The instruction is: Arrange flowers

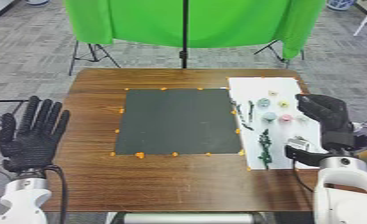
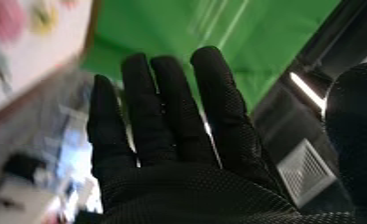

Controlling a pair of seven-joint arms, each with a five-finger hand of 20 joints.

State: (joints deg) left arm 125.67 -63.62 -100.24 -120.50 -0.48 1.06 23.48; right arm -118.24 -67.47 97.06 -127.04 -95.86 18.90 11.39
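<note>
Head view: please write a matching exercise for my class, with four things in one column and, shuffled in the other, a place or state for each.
Things
1. Dark mat
2. Pink flower
3. Green cloth
4. Left robot hand

Places and states
A. Hanging beyond the far edge of the table
B. Open, fingers straight, at the table's left edge
C. Flat on the middle of the table
D. Lying on the white sheet

Right pairs: 1-C, 2-D, 3-A, 4-B

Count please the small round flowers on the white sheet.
6: a pale one farthest back, a blue one and a yellow one nearer, another blue one beside a pink one, and a whitish one just right of the pink one. The right hand may hide more.
</note>
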